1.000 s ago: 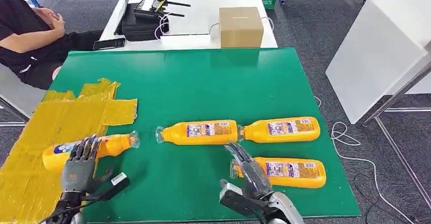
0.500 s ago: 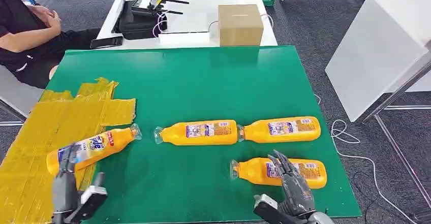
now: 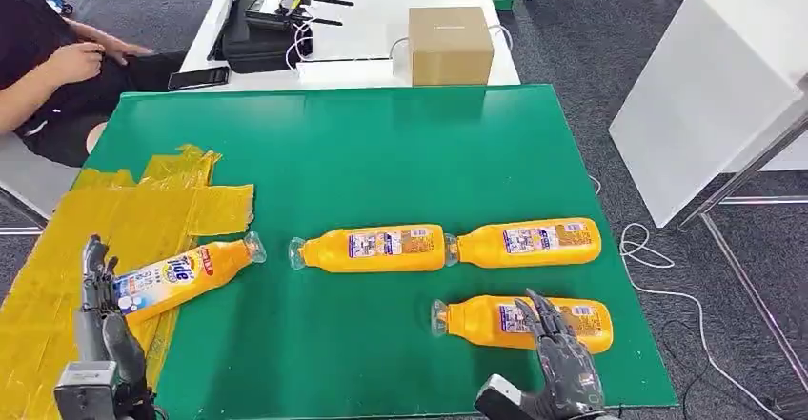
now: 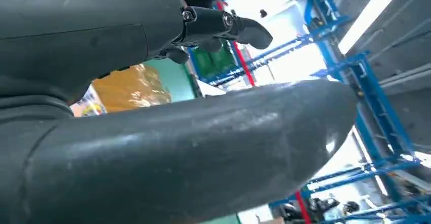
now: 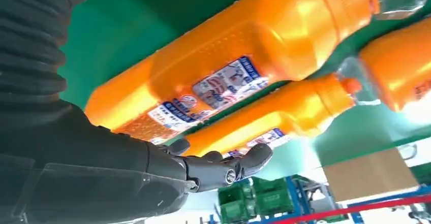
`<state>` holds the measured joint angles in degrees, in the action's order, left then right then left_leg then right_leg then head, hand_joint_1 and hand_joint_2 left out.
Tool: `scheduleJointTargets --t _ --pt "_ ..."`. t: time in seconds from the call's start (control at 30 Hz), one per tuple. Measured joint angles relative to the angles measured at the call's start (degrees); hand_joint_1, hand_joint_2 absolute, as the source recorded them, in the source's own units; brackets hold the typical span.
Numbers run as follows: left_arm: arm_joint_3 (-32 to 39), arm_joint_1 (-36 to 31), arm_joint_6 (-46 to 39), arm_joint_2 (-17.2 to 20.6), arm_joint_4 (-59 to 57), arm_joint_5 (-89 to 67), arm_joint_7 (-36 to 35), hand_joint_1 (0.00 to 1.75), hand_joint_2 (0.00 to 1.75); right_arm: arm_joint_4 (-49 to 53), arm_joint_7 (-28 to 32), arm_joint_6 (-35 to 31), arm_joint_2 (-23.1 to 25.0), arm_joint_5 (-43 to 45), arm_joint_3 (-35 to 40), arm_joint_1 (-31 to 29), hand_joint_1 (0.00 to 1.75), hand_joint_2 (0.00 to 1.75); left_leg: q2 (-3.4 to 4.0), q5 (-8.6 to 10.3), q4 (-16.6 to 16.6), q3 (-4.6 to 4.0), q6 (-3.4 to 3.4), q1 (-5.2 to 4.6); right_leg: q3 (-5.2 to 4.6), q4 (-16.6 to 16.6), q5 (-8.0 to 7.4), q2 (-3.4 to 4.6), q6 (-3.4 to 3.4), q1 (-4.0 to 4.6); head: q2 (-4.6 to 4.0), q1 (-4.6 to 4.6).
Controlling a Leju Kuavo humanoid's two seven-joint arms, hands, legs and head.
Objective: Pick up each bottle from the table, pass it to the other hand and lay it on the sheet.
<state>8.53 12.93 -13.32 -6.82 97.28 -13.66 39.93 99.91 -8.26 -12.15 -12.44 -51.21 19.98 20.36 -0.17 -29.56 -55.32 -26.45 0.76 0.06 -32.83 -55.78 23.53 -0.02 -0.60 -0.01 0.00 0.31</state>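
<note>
Several orange bottles lie on the green table [image 3: 381,153]. One bottle [image 3: 181,275] rests tilted on the edge of the yellow sheet [image 3: 105,239] at the left, its cap toward the green. My left hand [image 3: 100,320] stands open just beside its base, holding nothing. Two bottles [image 3: 372,248] [image 3: 529,242] lie end to end in the middle. A nearer bottle [image 3: 524,322] [image 5: 244,66] lies at the front right, with my right hand [image 3: 562,358] open close over its label end, fingers [image 5: 218,165] spread.
A cardboard box [image 3: 451,45], a black case [image 3: 267,30] and a phone [image 3: 200,79] sit on the white table behind. A seated person [image 3: 48,68] is at the far left. A white cabinet [image 3: 715,87] stands to the right, with cables [image 3: 657,268] on the floor.
My left hand has risen beside the bottle on the sheet and drawn back to the left. My right hand has swung right and down to the front-right bottle.
</note>
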Motion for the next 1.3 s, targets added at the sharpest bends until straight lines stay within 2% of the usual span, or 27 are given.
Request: scheduleJointTargets --t 0.3,0.67,1.07,1.3 --pt "-0.1 0.3 0.1 -1.6 0.8 -1.1 0.0 0.00 0.00 0.0 -0.5 2.6 0.1 0.5 -6.6 1.1 0.00 1.75 0.00 -0.01 0.0 0.01 0.02 -0.02 -0.02 0.0 0.00 0.01 0.00 0.00 0.00 0.00" --pt "-0.4 -0.1 0.1 -1.6 0.4 -1.1 0.0 0.00 0.00 -0.7 3.0 6.8 0.1 -0.5 -14.1 0.7 0.00 1.75 0.00 -0.01 0.0 0.00 0.02 -0.02 -0.02 0.0 0.00 0.01 0.00 0.01 0.00 -0.02" --pt "-0.9 -0.9 2.0 -1.6 -0.7 -1.6 0.0 0.00 0.00 -4.2 3.7 10.0 0.7 -4.8 -14.6 -3.6 0.00 1.75 0.02 -0.01 0.0 -0.01 0.02 -0.01 -0.02 0.0 0.00 0.04 0.00 0.01 0.00 -0.02" --pt "-1.1 -2.8 3.8 -1.6 -2.6 -2.2 0.0 0.00 0.00 -11.0 3.4 16.8 0.0 -7.2 -11.8 -10.6 0.03 1.75 0.08 0.01 0.0 0.06 0.02 -0.02 -0.01 0.0 -0.03 0.06 -0.02 0.01 0.00 0.00"
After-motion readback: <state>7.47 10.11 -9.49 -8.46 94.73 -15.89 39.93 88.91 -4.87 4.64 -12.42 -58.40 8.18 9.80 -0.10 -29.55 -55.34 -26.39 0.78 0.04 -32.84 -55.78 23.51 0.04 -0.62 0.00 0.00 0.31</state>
